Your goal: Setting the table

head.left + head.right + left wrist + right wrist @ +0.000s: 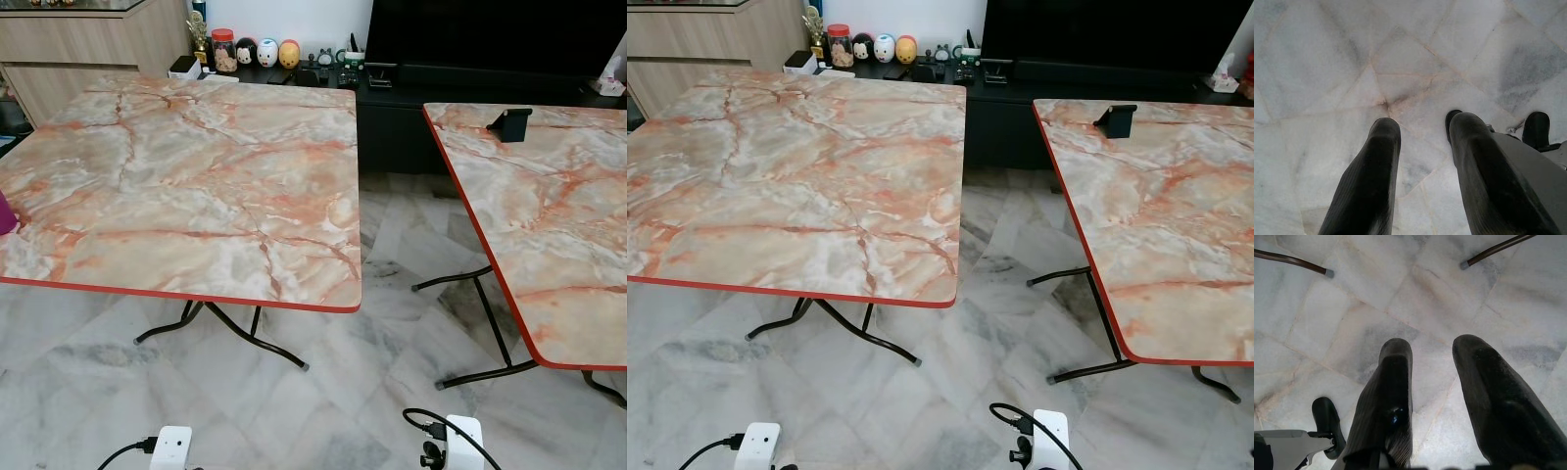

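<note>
A bare marble-patterned table [196, 176] with a red rim stands ahead to the left. A second table like it [558, 225] stands to the right. On the right table's far end sits a small black stand [509, 124]. A magenta object [5, 213] pokes in at the left table's left edge, mostly cut off. Both arms hang low over the floor. My left gripper [1422, 129] is open over the marble tiles, nothing between its fingers. My right gripper [1432, 350] is open too, near the tables' metal feet [1327, 272].
A strip of marble floor [402, 255] runs between the two tables, crossed by their black legs [470, 377]. Behind stands a dark TV console [392, 108] with round figurines [267, 52] and a jar [224, 51]. A wooden cabinet [88, 44] is at the back left.
</note>
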`<state>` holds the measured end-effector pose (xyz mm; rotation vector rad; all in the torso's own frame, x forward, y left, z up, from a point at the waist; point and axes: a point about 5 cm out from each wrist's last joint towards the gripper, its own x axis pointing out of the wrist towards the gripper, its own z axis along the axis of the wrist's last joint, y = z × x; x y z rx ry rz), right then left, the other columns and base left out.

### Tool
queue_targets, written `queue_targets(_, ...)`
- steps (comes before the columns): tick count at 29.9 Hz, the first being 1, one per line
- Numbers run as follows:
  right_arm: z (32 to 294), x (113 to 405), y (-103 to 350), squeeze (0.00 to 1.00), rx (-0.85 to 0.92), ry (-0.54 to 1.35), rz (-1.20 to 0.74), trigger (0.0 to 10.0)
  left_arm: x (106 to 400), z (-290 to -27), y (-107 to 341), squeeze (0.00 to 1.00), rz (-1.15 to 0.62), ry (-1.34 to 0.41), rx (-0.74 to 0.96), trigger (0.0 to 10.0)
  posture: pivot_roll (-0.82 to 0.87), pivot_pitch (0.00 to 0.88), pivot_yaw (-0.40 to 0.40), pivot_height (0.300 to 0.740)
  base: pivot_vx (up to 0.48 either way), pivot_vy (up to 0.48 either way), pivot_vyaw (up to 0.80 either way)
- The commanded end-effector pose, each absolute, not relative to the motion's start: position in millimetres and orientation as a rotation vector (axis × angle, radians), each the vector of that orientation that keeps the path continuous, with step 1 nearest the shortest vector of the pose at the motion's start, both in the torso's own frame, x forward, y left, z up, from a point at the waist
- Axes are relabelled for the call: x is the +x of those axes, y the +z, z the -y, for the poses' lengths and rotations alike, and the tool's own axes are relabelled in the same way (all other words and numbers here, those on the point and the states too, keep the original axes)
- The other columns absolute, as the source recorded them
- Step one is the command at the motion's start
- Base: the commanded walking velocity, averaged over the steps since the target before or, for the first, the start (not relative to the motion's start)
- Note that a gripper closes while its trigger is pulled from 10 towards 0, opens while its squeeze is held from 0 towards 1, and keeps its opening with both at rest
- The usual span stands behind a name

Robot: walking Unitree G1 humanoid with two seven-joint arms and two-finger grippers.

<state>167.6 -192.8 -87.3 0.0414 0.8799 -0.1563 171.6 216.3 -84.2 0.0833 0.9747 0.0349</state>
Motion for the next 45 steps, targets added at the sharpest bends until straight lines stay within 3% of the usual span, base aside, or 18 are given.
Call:
queue_targets(1,194.0,167.8,-87.5,0.00,0.038,-0.154,-0.890,10.0,168.1,-213.5,-86.6,0.00,-1.001,0.018,0.095,10.0,0.06,0.000,-0.026,0.740,0.000,0.270,0.00)
queue_targets(27,192.3,166.3,-88.8,0.00,0.040,-0.130,-0.909,10.0,187.9,-201.8,-79.5,0.00,-0.950,-0.013,0.097,10.0,0.06,0.000,-0.024,0.740,0.000,0.279,0.00)
queue_targets(45,192.1,165.4,-89.4,0.00,0.041,-0.123,-0.918,10.0,171.1,-218.7,-83.8,0.00,-0.980,0.006,0.101,10.0,0.06,0.000,-0.024,0.740,0.000,0.282,0.00)
